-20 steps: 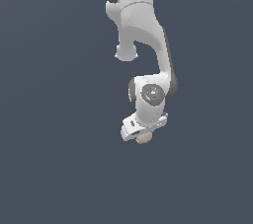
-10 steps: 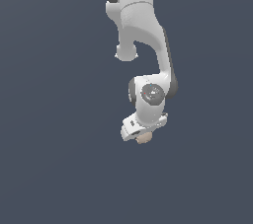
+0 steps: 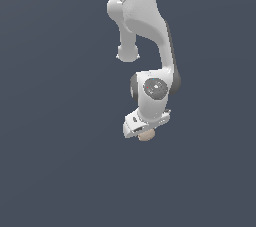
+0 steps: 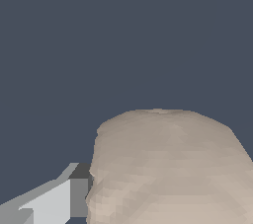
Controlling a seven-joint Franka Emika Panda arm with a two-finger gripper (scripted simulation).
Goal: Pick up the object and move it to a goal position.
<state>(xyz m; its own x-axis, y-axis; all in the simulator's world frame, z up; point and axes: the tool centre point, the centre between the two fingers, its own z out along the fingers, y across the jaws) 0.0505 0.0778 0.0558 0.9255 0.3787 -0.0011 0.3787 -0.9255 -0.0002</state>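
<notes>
The pincer point(image 3: 145, 132) is closed on the ball point(image 3: 146, 135), which sits between its fingers point(image 4: 54, 201) (one shows in the wrist view). The pickup looks done. What remains is carrying it to the goal, which no picture shows.

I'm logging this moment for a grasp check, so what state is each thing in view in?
Ball: beige, lumpy, sitting at the gripper's tip, pressed against one finger; the other finger is hidden.
Gripper: pointing down, jaws apparently shut on the ball, though only one contact shows.
Arm: bent, reaching down from the top of the exterior view.
</notes>
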